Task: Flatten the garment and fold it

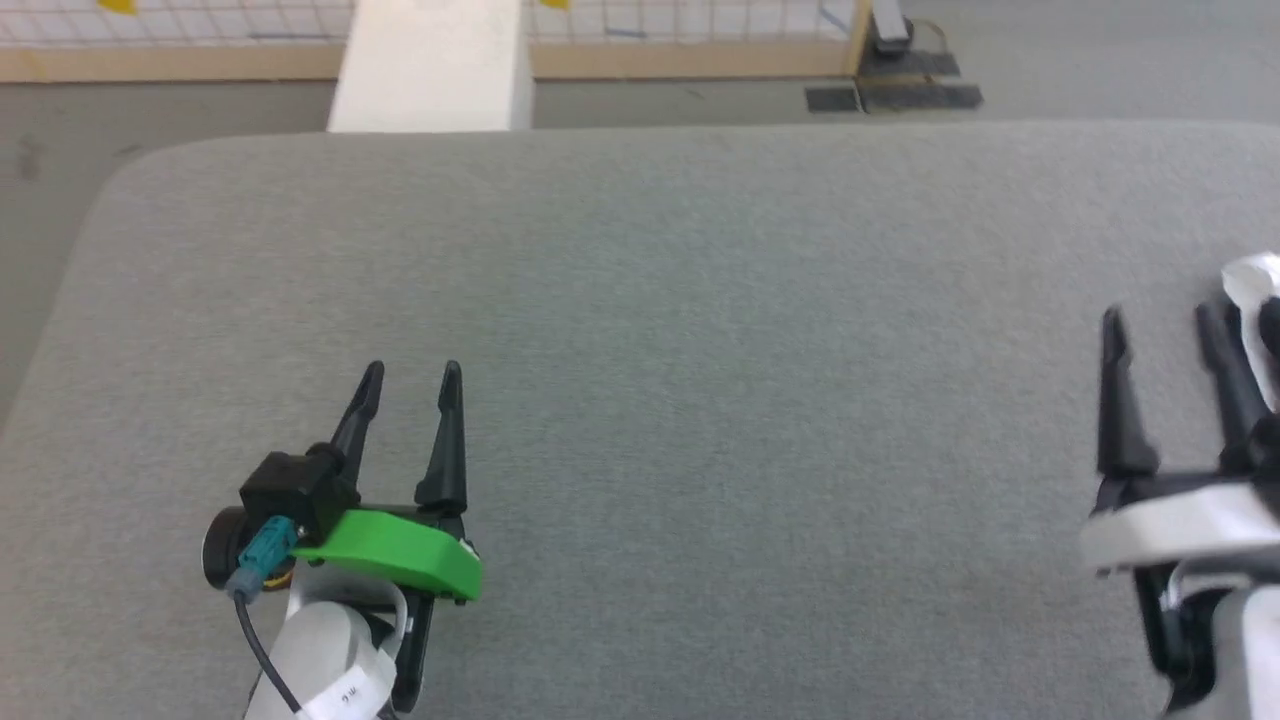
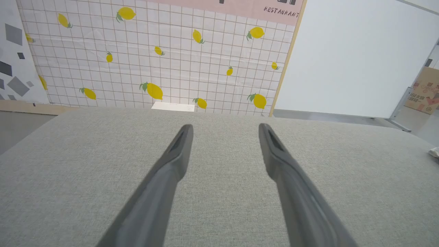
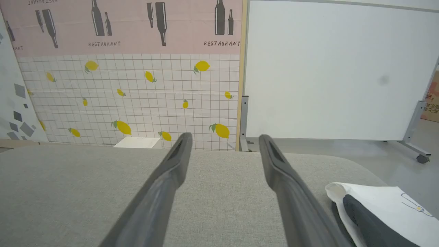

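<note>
The garment (image 3: 380,202) lies as a folded white bundle with a black sleeve across it, at the table's right edge. It is just right of my right gripper (image 3: 225,136), whose fingers stand apart with nothing between them. In the head view the garment (image 1: 1255,280) is a white bit at the far right edge, beside the open right gripper (image 1: 1160,315). My left gripper (image 1: 411,372) is open and empty over the lower left of the grey table (image 1: 700,350), far from the garment. The left wrist view has its open fingers (image 2: 225,127) over bare cloth and a white scrap of garment (image 2: 435,151).
A white block (image 1: 430,65) stands beyond the table's far edge, with a lemon-patterned wall (image 2: 154,61) behind it. A whiteboard (image 3: 336,68) on a wheeled frame stands at the back right. A cardboard box (image 2: 427,91) sits on the floor further right.
</note>
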Controlling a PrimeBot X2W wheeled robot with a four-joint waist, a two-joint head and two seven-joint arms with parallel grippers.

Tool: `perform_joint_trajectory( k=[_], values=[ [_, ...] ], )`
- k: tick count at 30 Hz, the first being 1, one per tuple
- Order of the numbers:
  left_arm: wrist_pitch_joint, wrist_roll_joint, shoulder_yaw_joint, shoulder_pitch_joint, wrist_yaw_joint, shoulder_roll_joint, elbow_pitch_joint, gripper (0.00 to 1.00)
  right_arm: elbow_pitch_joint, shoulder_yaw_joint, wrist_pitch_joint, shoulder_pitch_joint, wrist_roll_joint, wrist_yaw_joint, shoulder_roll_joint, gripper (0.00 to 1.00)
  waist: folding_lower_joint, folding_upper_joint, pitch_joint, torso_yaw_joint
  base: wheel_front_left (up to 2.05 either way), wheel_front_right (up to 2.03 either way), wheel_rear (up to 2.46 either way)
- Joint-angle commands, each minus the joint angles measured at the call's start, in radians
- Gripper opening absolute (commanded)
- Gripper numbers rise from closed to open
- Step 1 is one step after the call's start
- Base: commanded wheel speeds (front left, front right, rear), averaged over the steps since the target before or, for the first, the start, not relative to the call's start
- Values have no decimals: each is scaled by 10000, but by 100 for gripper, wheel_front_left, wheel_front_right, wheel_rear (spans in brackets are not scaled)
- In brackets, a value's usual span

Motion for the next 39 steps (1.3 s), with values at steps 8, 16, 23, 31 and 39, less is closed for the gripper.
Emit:
perform_joint_trajectory(
  k=[8, 16, 23, 31, 39],
  values=[
    [-46, -40, 81, 482, 64, -178, 84, 100, -301, 435, -5, 1093, -107, -15, 384, 100, 1, 0, -723, 737, 0, 0, 0],
    [-47, -3, 16, 724, 23, -230, 184, 100, -652, 494, -16, 1856, -233, -15, 545, 100, 1, 0, -773, 1023, 0, 0, 0],
    [-47, 2, -34, 908, 21, -243, 233, 100, -557, 435, -125, 2109, 137, -15, 551, 100, 1, 0, -887, 1108, 0, 0, 0],
    [-47, -94, -149, 1072, 77, -248, 292, 100, -294, 433, -259, 2257, 411, -15, 552, 100, 1, 0, -1020, 1133, 0, 0, 0],
    [-47, -172, -211, 1071, 133, -249, 352, 100, -204, 484, -308, 2254, 526, -15, 552, 100, 1, 0, -1016, 1153, 0, 0, 0]
  ],
)
